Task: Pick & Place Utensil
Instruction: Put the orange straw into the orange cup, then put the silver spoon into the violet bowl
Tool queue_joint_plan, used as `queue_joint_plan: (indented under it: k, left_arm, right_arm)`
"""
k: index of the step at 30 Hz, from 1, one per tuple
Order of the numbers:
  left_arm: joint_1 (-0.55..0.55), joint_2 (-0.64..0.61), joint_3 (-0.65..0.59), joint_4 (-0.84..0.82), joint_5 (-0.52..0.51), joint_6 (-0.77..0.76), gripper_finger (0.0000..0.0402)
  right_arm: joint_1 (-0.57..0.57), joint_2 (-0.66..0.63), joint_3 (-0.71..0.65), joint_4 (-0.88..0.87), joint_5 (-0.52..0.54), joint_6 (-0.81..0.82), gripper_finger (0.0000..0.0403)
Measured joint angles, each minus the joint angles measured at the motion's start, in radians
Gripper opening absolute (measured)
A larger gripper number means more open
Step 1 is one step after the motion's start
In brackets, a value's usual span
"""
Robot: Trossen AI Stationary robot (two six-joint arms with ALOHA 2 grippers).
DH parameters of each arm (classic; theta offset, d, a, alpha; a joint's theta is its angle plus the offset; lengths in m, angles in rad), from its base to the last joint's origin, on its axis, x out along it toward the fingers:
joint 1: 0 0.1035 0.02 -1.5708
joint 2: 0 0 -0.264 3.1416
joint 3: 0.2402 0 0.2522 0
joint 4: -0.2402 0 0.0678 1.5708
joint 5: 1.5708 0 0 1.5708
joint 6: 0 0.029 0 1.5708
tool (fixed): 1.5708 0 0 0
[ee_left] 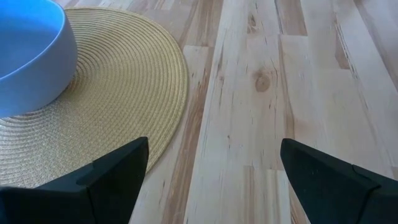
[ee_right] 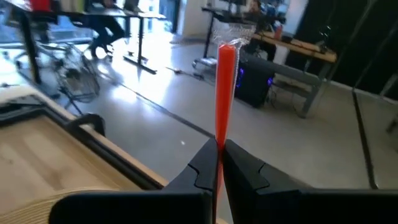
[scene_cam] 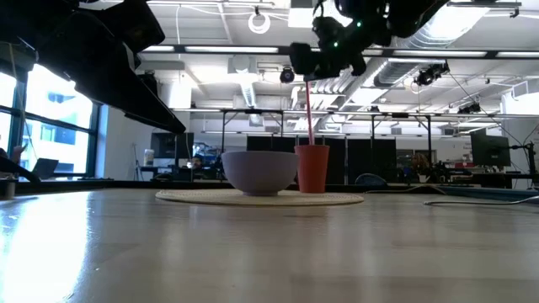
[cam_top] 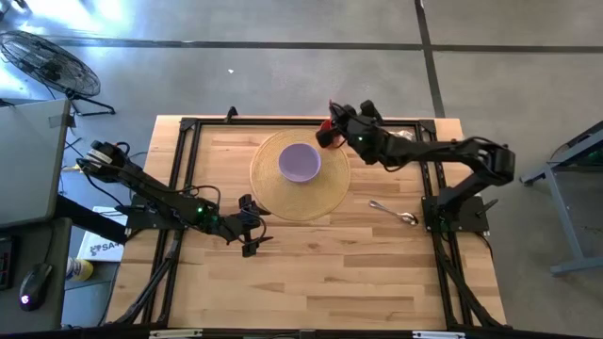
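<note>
A slender red utensil [ee_right: 225,93] stands upright in my right gripper [ee_right: 219,152], which is shut on it. In the low view this gripper [scene_cam: 313,76] hangs above a red cup [scene_cam: 312,168], and the utensil [scene_cam: 308,109] reaches down into the cup's mouth. The cup stands on the far part of a round woven placemat [cam_top: 325,193], beside a lilac bowl [cam_top: 300,162]. A metal spoon [cam_top: 394,212] lies on the table right of the mat. My left gripper [cam_top: 256,226] waits open near the mat's near-left edge. My right gripper pinches the red utensil's shaft [ee_right: 222,134] between its two fingers, below the free upper end [ee_right: 227,50]. The fingers [scene_cam: 324,61] lie across the shaft from the right. The utensil stands upright, with its lower part [scene_cam: 310,139] going down into the red cup.
A black frame [cam_top: 188,127] runs along the table's far and side edges. In the left wrist view, bare wood [ee_left: 286,93] lies ahead of the open left gripper [ee_left: 214,162], with the placemat [ee_left: 124,93] and bowl [ee_left: 31,56] off to one side. Desks and equipment stand in the room behind.
</note>
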Motion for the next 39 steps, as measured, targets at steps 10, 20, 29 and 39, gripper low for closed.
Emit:
queue_joint_plan:
  k: [10,20,29,39]
  left_arm:
    - [0.0,0.0,0.0,0.0,0.0,0.0,0.0358]
    - [0.0,0.0,0.0,0.0,0.0,0.0,0.0358]
    - [0.0,0.0,0.0,0.0,0.0,0.0,0.0358]
    - [0.0,0.0,0.0,0.0,0.0,0.0,0.0358]
  right_arm:
    - [-0.053,0.037,0.0,-0.088,-0.026,0.137,0.0038]
    - [-0.047,0.003,0.0,-0.128,-0.041,0.131,0.0141]
    - [-0.016,-0.093,0.001,-0.224,-0.024,0.102,0.0197]
    - [0.038,-0.146,0.0,-0.328,-0.036,0.114,0.0214]
